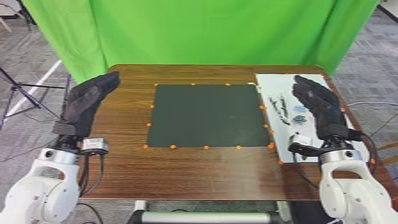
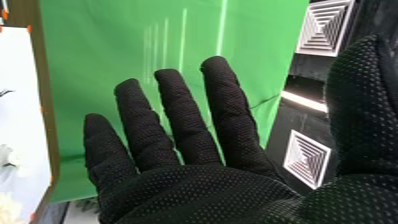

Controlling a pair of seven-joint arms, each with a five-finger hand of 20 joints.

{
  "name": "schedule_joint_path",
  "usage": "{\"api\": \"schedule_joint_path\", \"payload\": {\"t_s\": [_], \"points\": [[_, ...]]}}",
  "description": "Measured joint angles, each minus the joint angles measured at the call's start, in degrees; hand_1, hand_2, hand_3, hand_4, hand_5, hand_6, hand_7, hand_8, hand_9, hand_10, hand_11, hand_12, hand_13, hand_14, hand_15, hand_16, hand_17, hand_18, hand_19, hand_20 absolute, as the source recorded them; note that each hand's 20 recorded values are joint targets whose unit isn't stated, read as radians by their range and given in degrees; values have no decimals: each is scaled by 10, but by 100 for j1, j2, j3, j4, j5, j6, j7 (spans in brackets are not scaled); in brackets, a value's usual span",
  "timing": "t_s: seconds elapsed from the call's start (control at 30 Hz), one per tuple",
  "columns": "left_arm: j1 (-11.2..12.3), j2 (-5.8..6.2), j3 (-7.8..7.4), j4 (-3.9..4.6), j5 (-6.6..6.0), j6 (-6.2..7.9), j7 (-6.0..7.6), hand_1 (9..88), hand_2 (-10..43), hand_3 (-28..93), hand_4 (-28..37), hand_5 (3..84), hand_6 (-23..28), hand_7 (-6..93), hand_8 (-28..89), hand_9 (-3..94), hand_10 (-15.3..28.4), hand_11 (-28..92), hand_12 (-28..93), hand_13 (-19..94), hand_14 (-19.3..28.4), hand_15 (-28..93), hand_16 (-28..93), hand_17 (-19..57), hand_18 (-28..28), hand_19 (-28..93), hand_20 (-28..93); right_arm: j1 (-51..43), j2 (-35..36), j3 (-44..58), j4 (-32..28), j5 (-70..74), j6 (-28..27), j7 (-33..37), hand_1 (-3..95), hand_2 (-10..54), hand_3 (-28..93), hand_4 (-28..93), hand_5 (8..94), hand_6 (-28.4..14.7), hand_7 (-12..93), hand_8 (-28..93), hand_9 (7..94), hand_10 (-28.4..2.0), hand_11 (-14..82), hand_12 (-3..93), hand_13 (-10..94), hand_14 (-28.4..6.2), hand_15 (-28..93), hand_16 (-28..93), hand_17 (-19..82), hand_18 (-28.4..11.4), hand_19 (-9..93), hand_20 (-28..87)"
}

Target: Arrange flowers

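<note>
"Which step is the robot at?" asked one

"The start, by the look of it," said the other. "The flowers (image 1: 299, 119) lie on the white sheet (image 1: 274, 82) at the table's (image 1: 200, 175) right, some pale, with dark stems (image 1: 284, 112) near them. The right hand (image 1: 320, 100) hangs above that sheet, spread wide, holding nothing. The left hand (image 1: 89, 97), by the left edge, is empty too, its fingers half curled"

"And next?"

"Likely the right hand must tip its palm down, lower, and close gently round one stem; a blossom pinched by the head could crush"

"What else is about?"

"A dark mat (image 1: 209, 117) at the centre, orange markers (image 1: 206, 147) around it, a green curtain (image 1: 204, 40) behind. The right hand itself covers part of the sheet, and the cable (image 1: 305, 174) by its wrist might drag across"
</note>
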Motion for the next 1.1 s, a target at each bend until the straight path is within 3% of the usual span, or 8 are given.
{"api": "schedule_joint_path", "payload": {"t_s": [0.27, 0.53, 0.73, 0.9, 0.97, 1.1], "points": [[-22, 31, 80, 7, -60, 83, 3, 276, -41, 604, -174, 443, 55, 132, -53, 388, 141, 137, 117, 293, 168, 105, 16, 14, 115, 64, 134, 41, -8, -53, 5, -169, 0, 58, 147, -49, 710, -182, 442, -19, 124, -74, 432, -147, 52, 177, 320, -153, 91, 207, 146, -162, 13, 224], [-31, 33, 79, 10, -151, 97, -47, 278, -41, 602, -173, 446, 54, 135, -54, 404, 145, 151, 119, 302, 173, 120, 13, 14, 116, 70, 134, 41, -10, -59, 4, -260, 11, 121, 164, -44, 700, -180, 477, -29, 130, -77, 470, -153, 60, 170, 369, -156, 108, 202, 208, -148, 116, 335], [-24, 30, 62, 7, -151, 100, -96, 279, -41, 604, -173, 448, 55, 137, -54, 409, 148, 158, 120, 309, 174, 133, 12, 14, 117, 74, 134, 43, 8, -108, -18, -493, 102, 307, 220, -59, 687, -172, 499, -30, 144, -81, 526, -154, 71, 171, 481, -155, 153, 236, 224, -167, 291, 416], [14, 32, -22, -29, -146, 122, -114, 279, -41, 603, -172, 449, 56, 138, -55, 412, 145, 164, 121, 313, 175, 142, 10, 15, 117, 78, 135, -10, 119, -105, -285, -1073, 380, 998, 252, -49, 657, -169, 522, -35, 138, -78, 577, -154, 80, 175, 562, -151, 174, 265, 257, -174, 371, 447], [33, 40, -64, -51, -143, 136, -127, 280, -41, 603, -172, 450, 56, 137, -55, 412, 146, 165, 121, 314, 175, 144, 10, 15, 117, 79, 135, -144, 166, 76, -595, -1503, 313, 1467, 261, -48, 650, -166, 533, -33, 138, -76, 609, -170, 84, 175, 606, -153, 201, 276, 272, -184, 416, 464], [91, 70, -124, -92, -146, 166, -196, 280, -41, 602, -172, 451, 57, 136, -56, 412, 146, 165, 120, 315, 177, 148, 9, 15, 118, 79, 135, -528, 325, 558, -1345, -2652, -30, 2258, 281, -68, 634, -148, 560, -36, 132, -69, 688, -170, 123, 201, 700, -134, 323, 298, 302, -217, 582, 506]]}}
